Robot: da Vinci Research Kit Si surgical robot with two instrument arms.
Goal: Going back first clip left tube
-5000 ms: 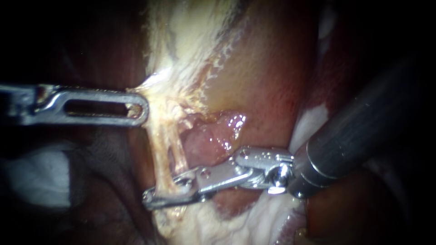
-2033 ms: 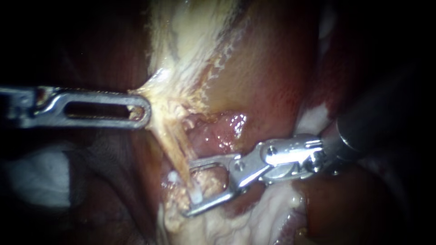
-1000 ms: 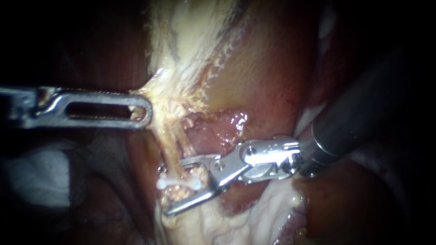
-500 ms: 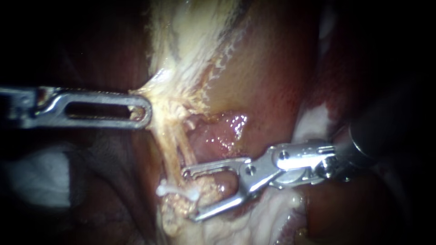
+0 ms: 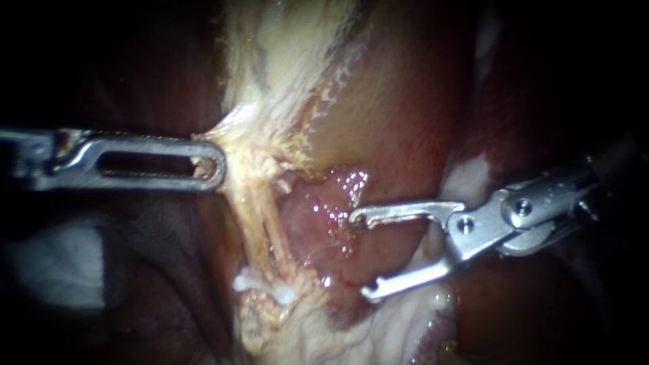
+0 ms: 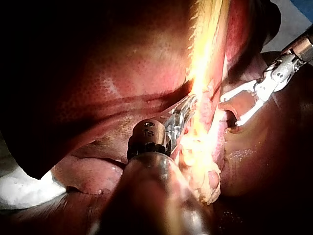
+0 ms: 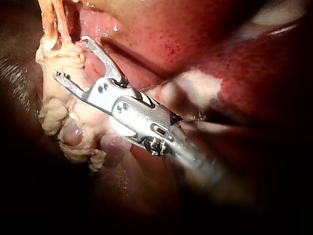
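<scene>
While the white clip (image 5: 263,285) sits crosswise on the lower end of the tube (image 5: 260,216), the endoscope view shows my right instrument (image 5: 362,255) well to the clip's right. Its jaws are spread wide and hold nothing, with pink wet tissue (image 5: 324,203) between them and the clip. Up and left of the clip, my left instrument (image 5: 206,165) has its slotted jaws closed on the pale tissue (image 5: 250,145) from which the tube runs down, and the tube looks taut. The clip is a short white bar with thicker ends, slightly bowed. I cannot tell whether it spans one strand or both.

From the left wrist view, the left instrument (image 6: 183,115) bites into the brightly lit pale tissue (image 6: 203,88) and the right instrument (image 6: 232,110) gapes beyond it. Glare hides the clip.

From the right wrist view, the open jaws of the right instrument (image 7: 71,56) lie just beside a lumpy pale mass (image 7: 58,112) below the tube (image 7: 51,14). The clip is not clearly seen.

I see two risks. The lower, hooked jaw tip could snag the lumpy tissue or the clip if the retreat path swings toward the clip. A harder pull by the left instrument could strain the tube at the clip and loosen it.
</scene>
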